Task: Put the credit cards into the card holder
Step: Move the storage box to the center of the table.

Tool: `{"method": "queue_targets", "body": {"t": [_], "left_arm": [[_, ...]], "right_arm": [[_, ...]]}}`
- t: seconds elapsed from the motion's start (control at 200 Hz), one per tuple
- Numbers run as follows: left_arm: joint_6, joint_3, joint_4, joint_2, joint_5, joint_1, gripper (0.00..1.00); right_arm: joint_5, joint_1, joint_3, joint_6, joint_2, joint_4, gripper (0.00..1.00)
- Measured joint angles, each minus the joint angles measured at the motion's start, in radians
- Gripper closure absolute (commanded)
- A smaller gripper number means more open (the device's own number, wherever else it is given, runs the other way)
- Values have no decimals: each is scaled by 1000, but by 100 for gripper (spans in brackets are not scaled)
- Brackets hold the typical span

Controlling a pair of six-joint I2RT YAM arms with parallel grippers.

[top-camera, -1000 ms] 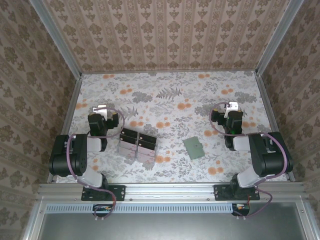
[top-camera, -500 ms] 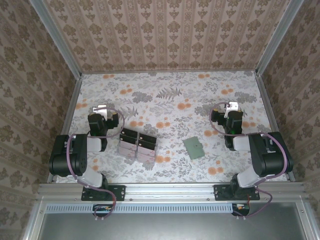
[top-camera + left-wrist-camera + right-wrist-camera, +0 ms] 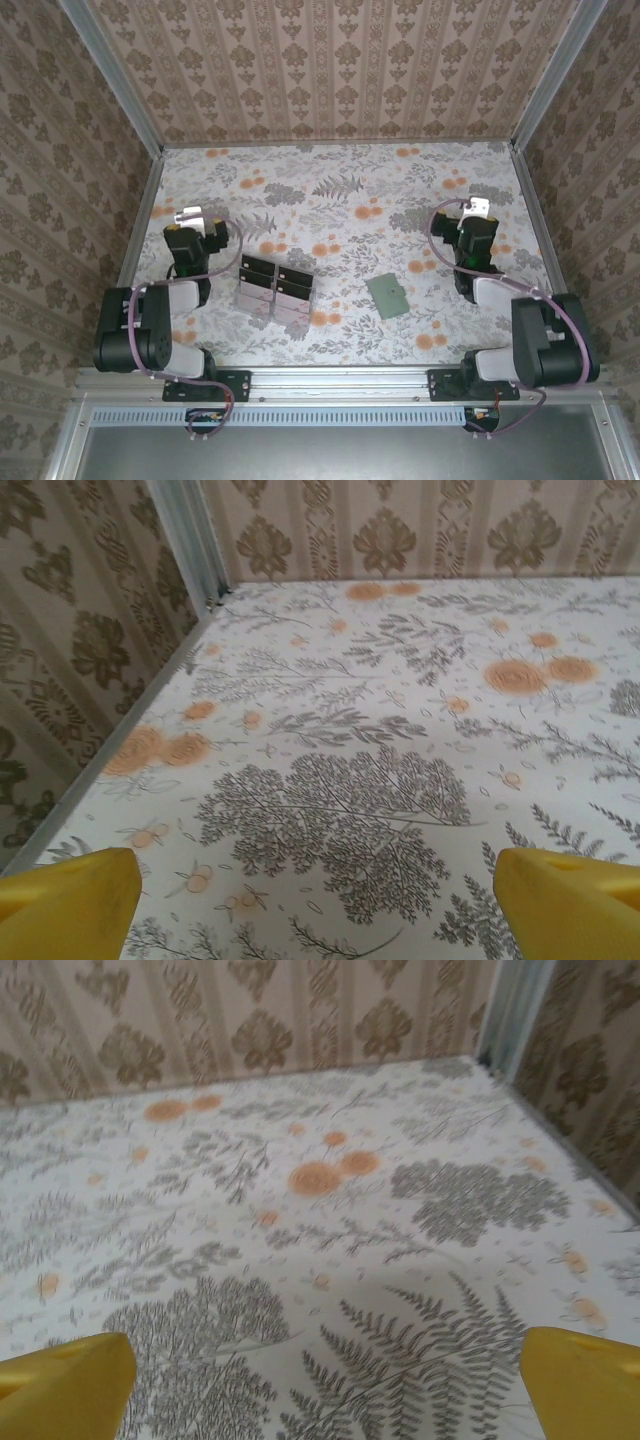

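Observation:
The dull-green card holder lies flat on the floral table, right of centre. The credit cards are in view, left of centre. My left gripper hangs over the table's left side, well left of the holder. In the left wrist view its yellow fingertips stand wide apart over bare cloth, with the left gripper open and empty. My right gripper is over the right side, beyond and right of the holder. In the right wrist view the right gripper is open too, with nothing between its yellow fingertips.
A clear plastic tray with black and pink credit cards sits between the left arm and the holder. Metal rails and patterned walls close in the table on three sides. The corner post stands ahead of the left gripper.
Both arms have swung: the left gripper moved left and slightly farther away, and the right gripper moved right and farther away. The holder and the tray stayed put.

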Motion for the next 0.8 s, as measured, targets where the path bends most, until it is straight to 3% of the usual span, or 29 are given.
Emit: {"method": "queue_targets", "body": {"t": [0.23,0.46,0.565,0.8], "left_arm": [[-36,7,-145,-129,-57,10,0],[-198,212,-557,-293,-73,15,0],[-267,285,-706,-364,-57,-20,0],[-383,296,-989,-510,-12,-192,0]], "right_arm": [[26,-2,206,190,-80,-336,0],[-170,36,303,258,-135,-603,1],[-216,153,326,256,-169,-718,1],[-242,512,350,269,-200,-883,4]]}}
